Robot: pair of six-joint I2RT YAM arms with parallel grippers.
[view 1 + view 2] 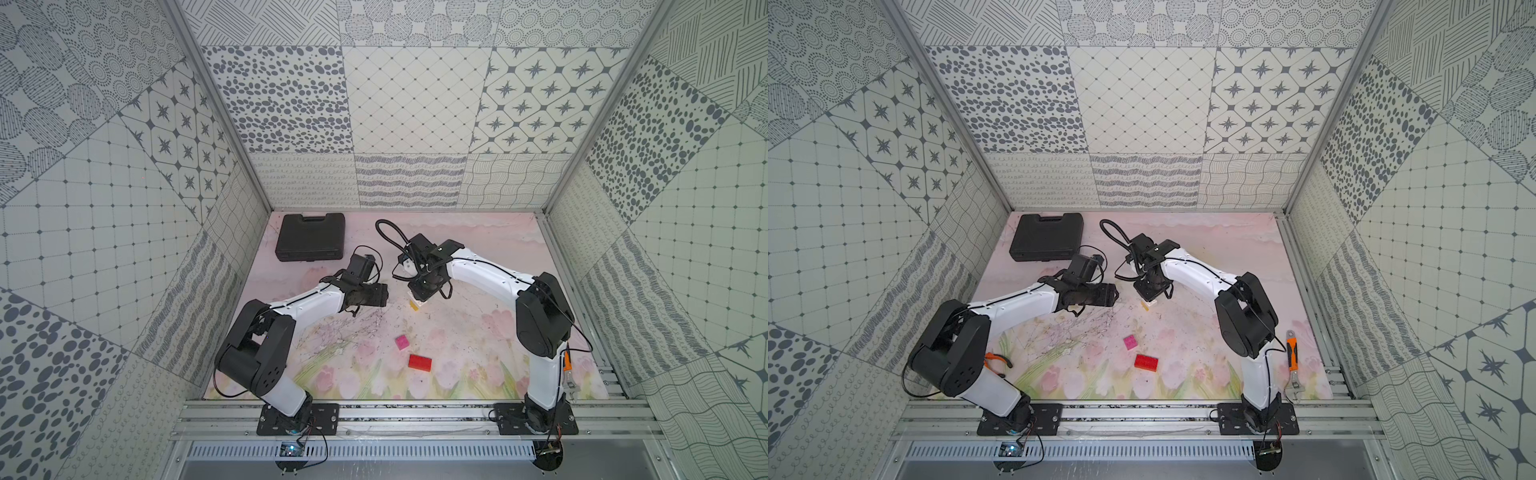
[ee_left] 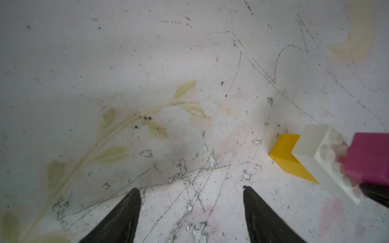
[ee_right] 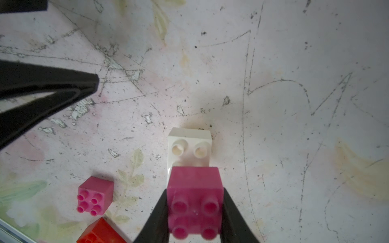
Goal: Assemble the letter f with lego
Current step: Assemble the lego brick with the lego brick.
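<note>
Right claw (image 3: 195,195) clamps pink brick (image 3: 194,181) | left wrist, not right, shows yellow brick (image 2: 284,147)

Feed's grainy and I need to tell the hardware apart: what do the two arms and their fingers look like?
The left arm and right arm match: glossy white link shells, bulky black joint housings, black base plates. A thin black cable runs along each white link; a thicker looped cable rises at the right wrist. The fingers are matt black, tapering to narrow tips.
</note>
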